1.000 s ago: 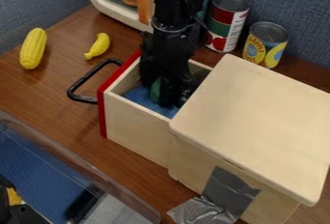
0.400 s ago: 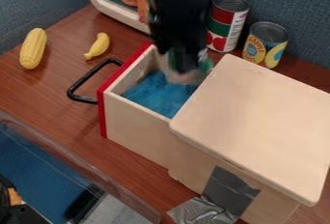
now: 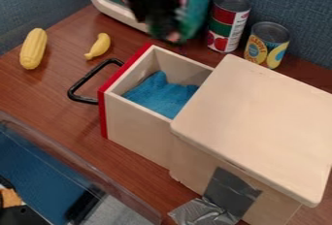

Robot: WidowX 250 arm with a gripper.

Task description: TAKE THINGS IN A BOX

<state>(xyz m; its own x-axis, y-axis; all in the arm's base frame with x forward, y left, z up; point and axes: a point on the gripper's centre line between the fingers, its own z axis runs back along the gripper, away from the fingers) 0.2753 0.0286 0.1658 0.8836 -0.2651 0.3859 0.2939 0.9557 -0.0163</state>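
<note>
A black two-finger gripper [image 3: 167, 36] is pictured above the far side of a pale wooden drawer [image 3: 136, 132] with a red front. Its tip is blurred, with green and pinkish patches seen beside it; whether it is released, clenched or grasping something cannot be told. Below the gripper, toward the camera, a crumpled blue cloth [image 3: 162, 95] is contained in the open drawer.

Left of the gripper in the view, a small yellow toy banana [image 3: 98, 46] is seen near a black metal handle [image 3: 76, 87], which is fixed to the red front. Farther left, a larger yellow toy corn cob [image 3: 34, 49] is laid on the brown wooden table [image 3: 58, 95]. Right of the gripper, a tall can [image 3: 228, 23] with a red, green and white label is stood upright, with a shorter yellow-and-blue can [image 3: 266, 44] just beside it. Below and to the gripper's right, the drawer's inner end is covered by a flat pale wooden lid [image 3: 259, 122].
</note>
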